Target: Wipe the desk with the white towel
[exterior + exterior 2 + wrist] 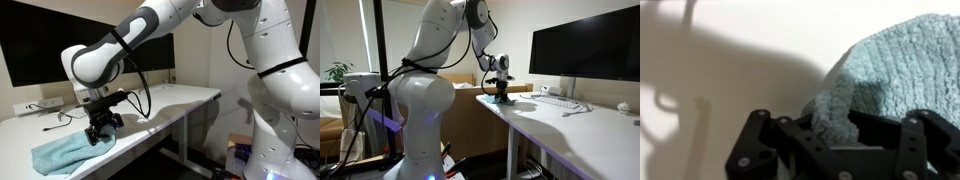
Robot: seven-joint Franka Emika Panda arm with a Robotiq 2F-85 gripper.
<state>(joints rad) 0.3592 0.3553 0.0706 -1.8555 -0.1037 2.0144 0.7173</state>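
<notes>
As an exterior view shows the grip: end effector [103,132] low over the surface [175,100], jaws closed on one end of the light blue towel [62,152].
Towel from end effector: the rest of the cloth spreads flat away from it on one side, toward the near corner of the surface; the opposite side is bare.
Long axis: roughly along the front edge, running out from the pinched end.
Exterior view, placing: end effector [500,96] down at the surface [575,125], close to its end; the towel is too small to make out here, possibly the light blue patch beneath.
Wrist view: end effector [830,125] pinches a raised fold of the towel [890,65]; cloth lies ahead and to one side, bare surface [710,70] to the other.
Judged hinge of the move: a drag toward the bare side would trail the cloth behind; a push into the cloth would likely bunch it.
</notes>
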